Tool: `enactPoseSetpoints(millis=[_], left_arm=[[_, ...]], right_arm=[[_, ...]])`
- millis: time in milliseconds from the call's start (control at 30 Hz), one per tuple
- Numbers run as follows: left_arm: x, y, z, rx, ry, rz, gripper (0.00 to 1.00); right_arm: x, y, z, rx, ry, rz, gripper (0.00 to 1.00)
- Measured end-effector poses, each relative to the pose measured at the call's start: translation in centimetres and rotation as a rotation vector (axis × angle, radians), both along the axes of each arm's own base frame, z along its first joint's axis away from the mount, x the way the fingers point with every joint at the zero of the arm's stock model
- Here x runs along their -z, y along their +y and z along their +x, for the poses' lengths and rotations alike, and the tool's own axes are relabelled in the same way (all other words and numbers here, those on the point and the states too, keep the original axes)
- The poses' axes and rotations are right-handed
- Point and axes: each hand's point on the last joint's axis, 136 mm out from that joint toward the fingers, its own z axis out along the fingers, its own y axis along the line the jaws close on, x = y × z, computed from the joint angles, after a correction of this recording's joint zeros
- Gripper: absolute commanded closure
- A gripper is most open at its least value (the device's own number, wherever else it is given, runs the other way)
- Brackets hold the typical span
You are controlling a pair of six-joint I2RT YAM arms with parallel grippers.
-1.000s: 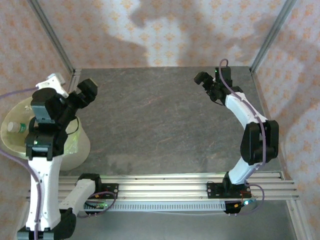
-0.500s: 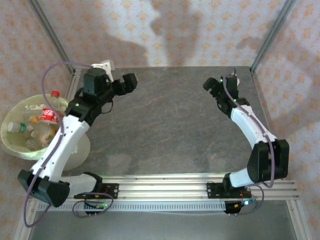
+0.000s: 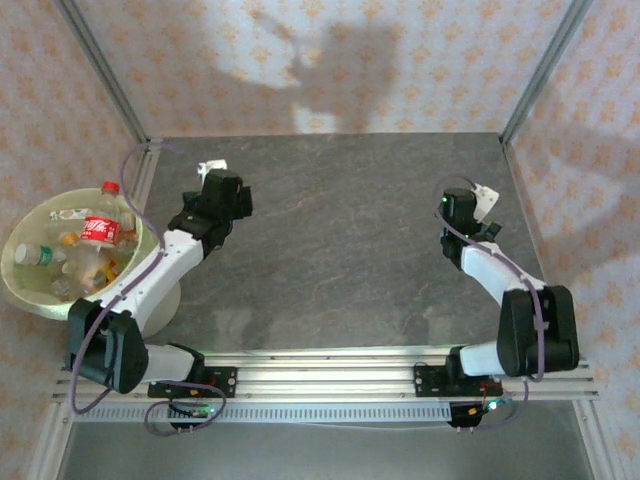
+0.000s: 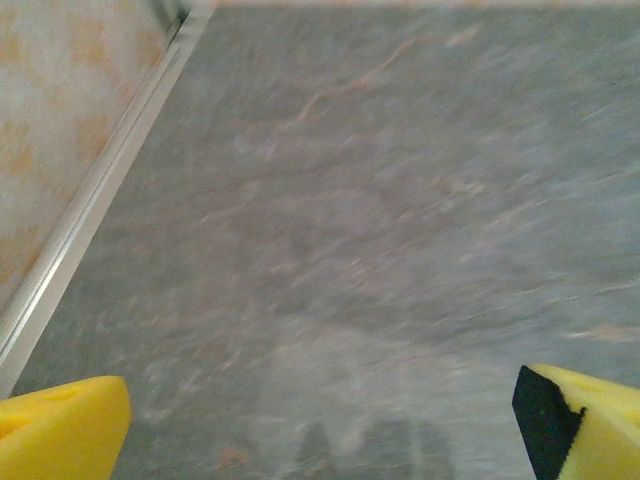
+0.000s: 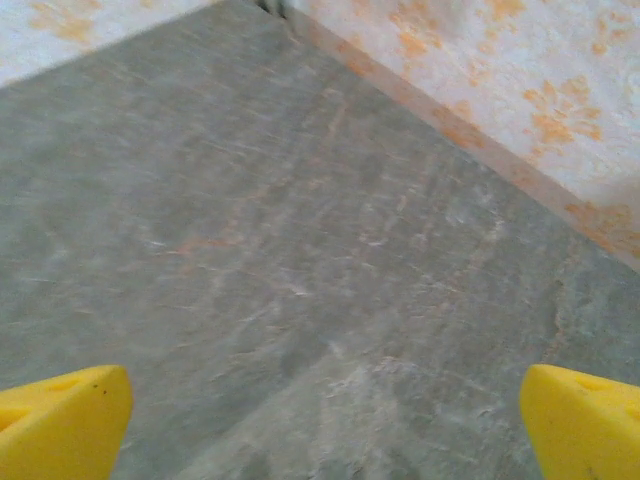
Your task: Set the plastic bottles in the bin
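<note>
The bin (image 3: 22,292), a round pale yellow-green tub, sits off the table's left edge. Inside it lie several plastic bottles, among them a red cola-labelled one (image 3: 100,229) standing highest and a green-capped one (image 3: 36,255). My left gripper (image 3: 228,196) hangs well above the left part of the table, to the right of the bin. Its yellow fingertips (image 4: 60,430) are wide apart, so it is open (image 4: 320,435) with bare slate between them. My right gripper (image 3: 462,212) is over the table's right side, also open (image 5: 325,425), its pads (image 5: 585,420) holding nothing.
The dark slate table (image 3: 330,250) is walled by patterned panels, with metal posts at the back corners (image 3: 145,140). An aluminium rail (image 3: 330,375) carrying the arm bases runs along the near edge. The wall's foot shows close by in the right wrist view (image 5: 480,150).
The left arm swung from above the bin to the right and folded down over the table. The right arm drew back from the far part of the table towards the near right.
</note>
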Motion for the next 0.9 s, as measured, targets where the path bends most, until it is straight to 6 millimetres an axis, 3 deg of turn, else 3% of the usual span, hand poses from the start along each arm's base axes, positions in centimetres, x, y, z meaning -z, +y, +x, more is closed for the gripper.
enactPoseSetpoints(millis=[100,200,533,733,900], left_arm=[[3.4,2.0,-1.3,-0.037,0.041,0.0,0.0],[5.3,2.2,-1.8,-0.019,0.039,0.002,0.0],[5.9,1.1,1.1,0.076,-0.066,0.023,0.0],[7.0,2.1,1.1,0.08,-0.141,0.019,0.0],[8.7,3.2,-0.2,0.052,-0.187,0.014,0.0]], right_arm=[[1.6,-0.2,0.2,-0.019,0.022,-0.024,0.01],[2.7,0.2,0.2,-0.068,0.009,-0.028,0.01],[6.2,3.5,-1.4,-0.319,-0.069,0.005,0.01],[4.5,3.9,0.1,-0.345,-0.134,-0.001,0.01],[4.2,4.1,0.3,-0.354,-0.146,-0.001,0.01]])
